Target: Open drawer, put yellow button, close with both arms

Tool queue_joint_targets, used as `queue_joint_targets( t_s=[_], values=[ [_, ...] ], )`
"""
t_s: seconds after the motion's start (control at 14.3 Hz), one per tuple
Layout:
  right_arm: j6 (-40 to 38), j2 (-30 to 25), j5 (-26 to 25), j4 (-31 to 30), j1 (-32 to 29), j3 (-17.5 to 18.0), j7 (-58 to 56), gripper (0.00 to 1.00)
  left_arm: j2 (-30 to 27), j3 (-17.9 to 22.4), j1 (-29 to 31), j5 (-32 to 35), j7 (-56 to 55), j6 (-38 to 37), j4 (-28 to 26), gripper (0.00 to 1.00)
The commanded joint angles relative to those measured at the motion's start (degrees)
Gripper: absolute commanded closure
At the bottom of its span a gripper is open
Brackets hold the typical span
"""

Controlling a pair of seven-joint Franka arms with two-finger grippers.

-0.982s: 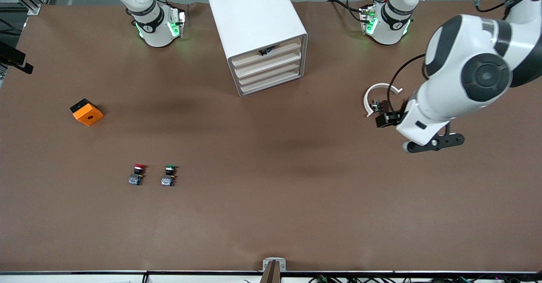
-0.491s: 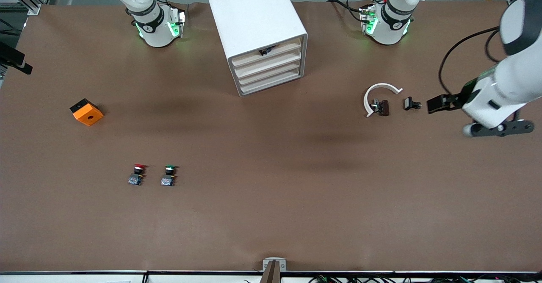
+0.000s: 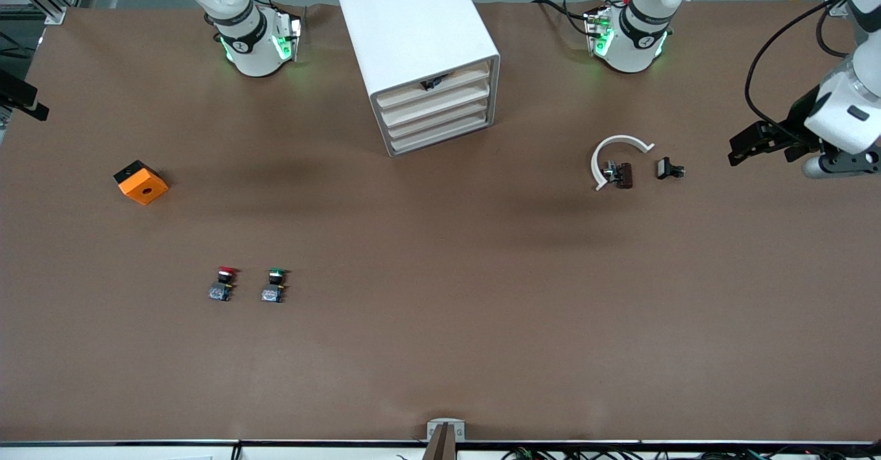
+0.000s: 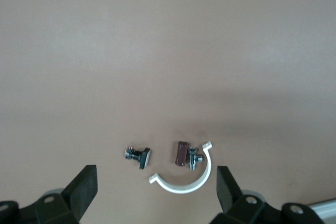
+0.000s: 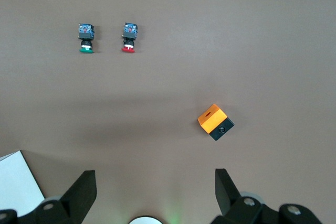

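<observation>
The white cabinet (image 3: 413, 33) stands between the arms' bases. Its uppermost drawer (image 3: 454, 78) sits flush with the three below it, and a small dark thing (image 3: 432, 83) shows at its front. The yellow button is out of view. My left gripper (image 3: 743, 147) hangs open and empty over the left arm's end of the table; in the left wrist view (image 4: 157, 192) it is apart from the small parts below. My right gripper (image 5: 155, 192) is open and empty, up over the right arm's base, and shows in part at the left edge of the front view.
A white curved clamp (image 3: 614, 149), a brown piece (image 3: 625, 175) and a black bolt (image 3: 667, 169) lie toward the left arm's end. A red-capped button (image 3: 223, 283) and a green-capped button (image 3: 275, 284) stand nearer the front camera. An orange box (image 3: 141, 182) lies toward the right arm's end.
The left arm has swung away from over the white clamp toward its own end of the table, uncovering the black bolt. Nothing on the table has moved.
</observation>
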Motion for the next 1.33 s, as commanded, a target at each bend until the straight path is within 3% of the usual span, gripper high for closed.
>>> queue_joint_targets(
  t_s=[0.0,0.49,1.26],
  values=[
    [0.75,-1.49,-0.93,-1.56,-0.92,0.83,-0.86,0.0,-4.71,-0.83,0.49,0.97,0.65,3.25,-4.29,0.0],
    [0.66,-1.58,-0.23,-1.73,-0.92,0.74,-0.86,0.0,-3.75,-1.27,-0.04,0.88,0.47,-3.77,6.17,0.0],
    [0.66,-1.58,1.0,-1.73,-0.83,0.83,-0.95,0.0,-3.84,-1.18,0.05,0.35,0.65,-9.58,8.38,0.0]
  ],
)
